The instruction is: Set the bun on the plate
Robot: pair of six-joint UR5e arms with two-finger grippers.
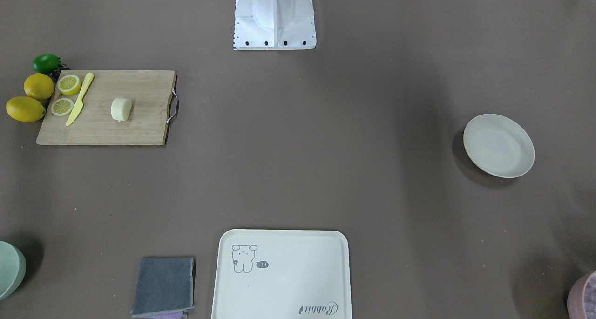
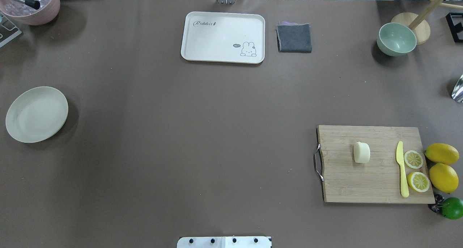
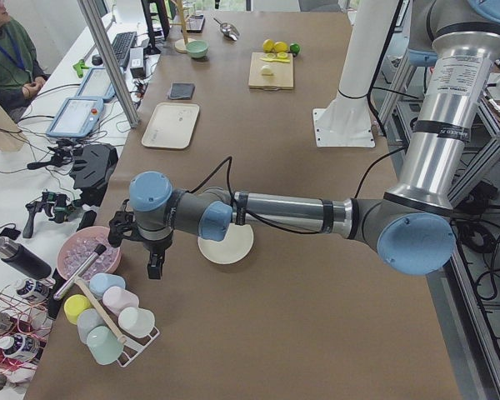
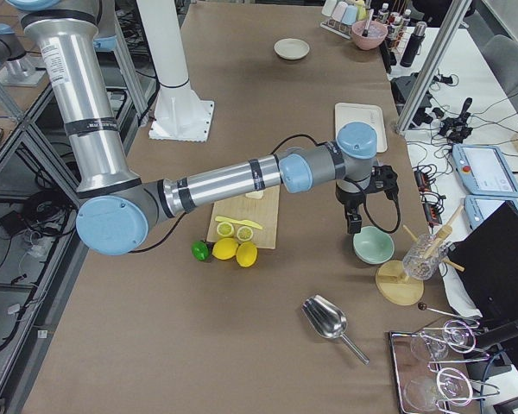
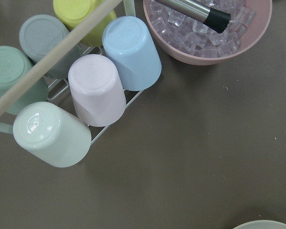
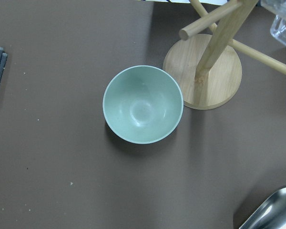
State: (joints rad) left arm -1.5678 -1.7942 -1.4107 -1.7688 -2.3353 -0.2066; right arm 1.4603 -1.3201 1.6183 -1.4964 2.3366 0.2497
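Note:
The bun [image 2: 361, 152] is a small pale cream lump lying on a wooden cutting board [image 2: 376, 183], also seen in the front view [image 1: 121, 109]. The round off-white plate [image 2: 36, 114] sits bare at the table's opposite end [image 1: 498, 145]. My left gripper [image 3: 154, 267] shows only in the left side view, hanging beyond the plate [image 3: 233, 250] near a cup rack; it is open. My right gripper [image 4: 354, 226] shows only in the right side view, above a green bowl [image 4: 373, 246], far from the bun; it is open too.
On the board lie a yellow knife [image 2: 401, 168] and two lemon slices [image 2: 413, 159]; lemons [image 2: 442, 154] and a lime [image 2: 452, 207] sit beside it. A cream tray [image 2: 222, 37], grey cloth [image 2: 294, 37], pink ice bowl [image 5: 214, 38], upturned cups [image 5: 95, 90] and a wooden stand [image 6: 205, 71] line the edges.

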